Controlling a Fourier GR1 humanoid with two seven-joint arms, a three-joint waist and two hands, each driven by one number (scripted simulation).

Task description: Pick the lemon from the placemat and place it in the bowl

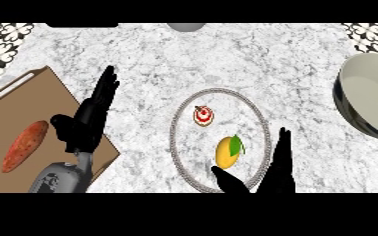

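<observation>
You have a marbled white worktop (221, 55) filling the view. At nine o'clock a brown cutting board (40, 87) carries a reddish sweet potato (23, 146). At three o'clock the steel bowl (354, 97) is cut by the edge. In the centre lies the oval placemat (260, 125) with a beaded rim. Your left hand (87, 120) rests open over the board, fingers straight towards one o'clock. Your right hand (269, 175), at six o'clock, is open, thumb just below the lemon (228, 152), which lies on the placemat. Near it, towards twelve, sits a small red-topped tart (203, 115).
</observation>
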